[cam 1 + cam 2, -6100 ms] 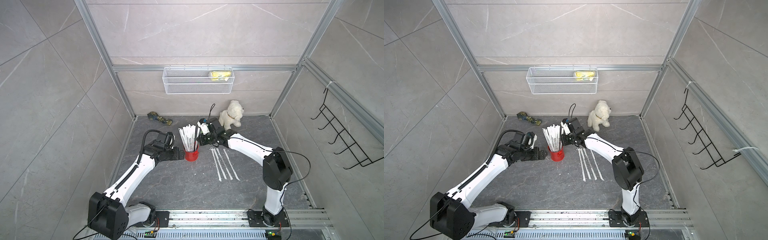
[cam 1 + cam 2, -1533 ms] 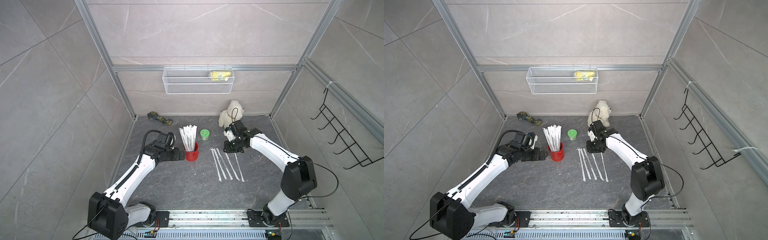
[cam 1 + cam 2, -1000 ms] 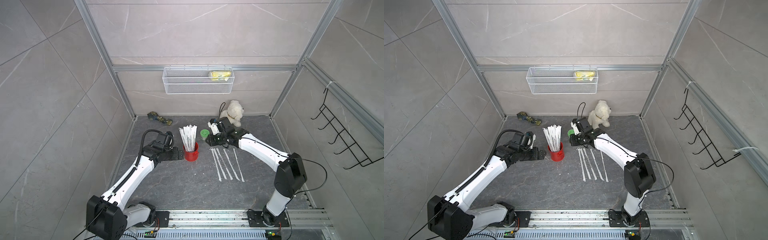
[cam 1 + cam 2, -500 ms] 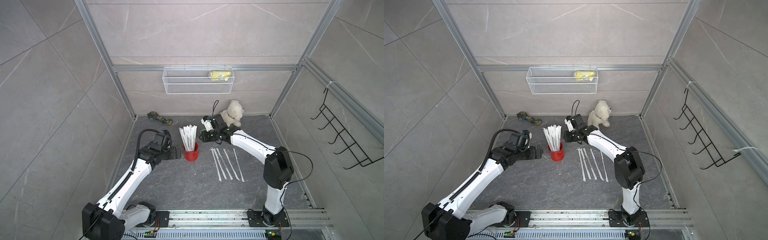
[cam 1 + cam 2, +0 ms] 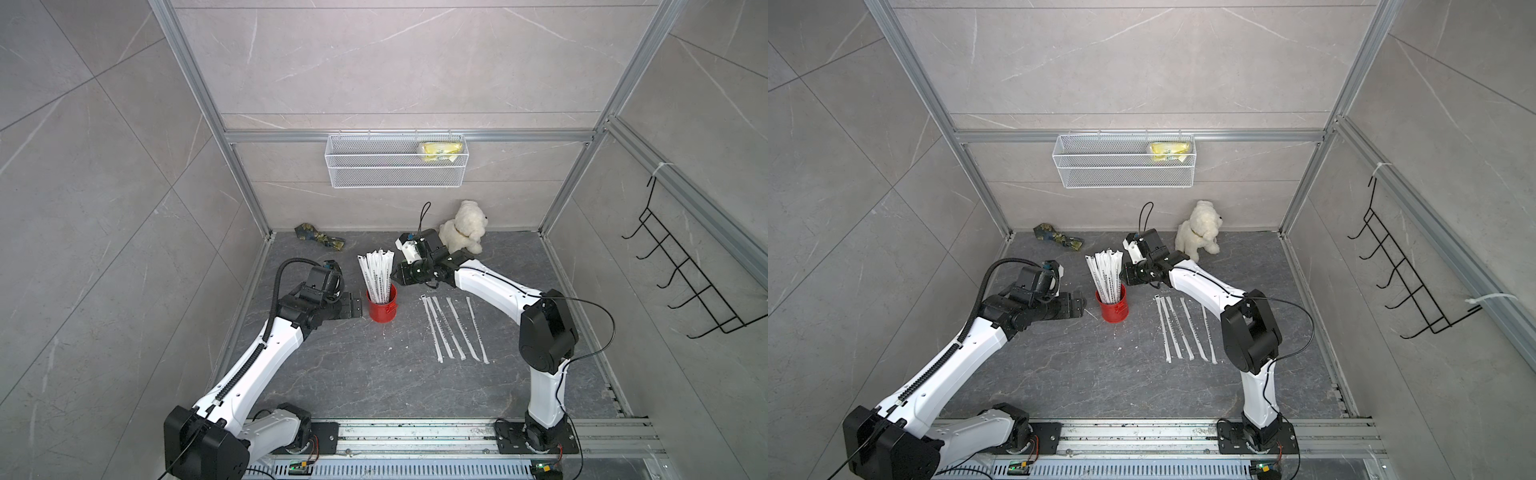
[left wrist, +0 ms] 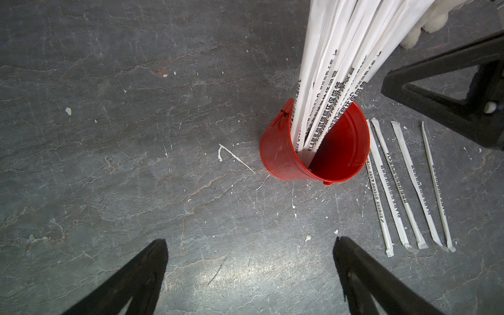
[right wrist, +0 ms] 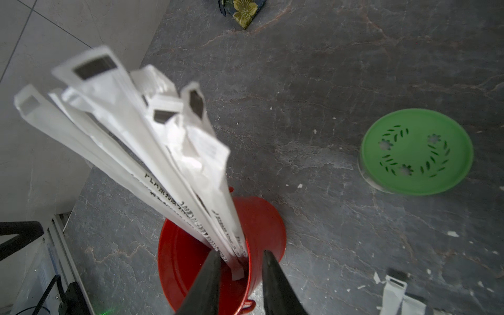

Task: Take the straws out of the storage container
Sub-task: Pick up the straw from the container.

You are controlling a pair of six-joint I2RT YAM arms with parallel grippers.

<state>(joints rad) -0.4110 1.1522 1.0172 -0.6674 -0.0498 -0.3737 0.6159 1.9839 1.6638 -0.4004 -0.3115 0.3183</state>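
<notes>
- One dark grey, stone-patterned table (image 5: 374,374) carries everything. Judging by what lies on it, the task is only partly done.
- Left claw (image 5: 353,305) is held well above the table, just beside the can on its left. Its jaws are spread wide and the left wrist view shows them touching nothing. It could steady the can if it starts to tip.
- Right claw (image 7: 241,261) hangs at the can's rim on the far side from the left claw. Its black fingers (image 7: 212,272) are a narrow gap apart. One straw's lower end shows in that gap, and I judge it not yet pinched.
- Many long white paper-wrapped straws (image 5: 377,276) with dark print stand bunched in the can. They lean and fan out at the top.
- Small red cylindrical metal can (image 5: 382,309), the storage container, stands upright between the two claws.
- Five loose straws (image 5: 455,328) lie side by side on the table to the can's right.
- Next move, as I judge it:
  - close on a single straw just above the rim
  - lift along the lean so the neighbours do not drag or topple the can
  - lay it parallel beside the row
</notes>
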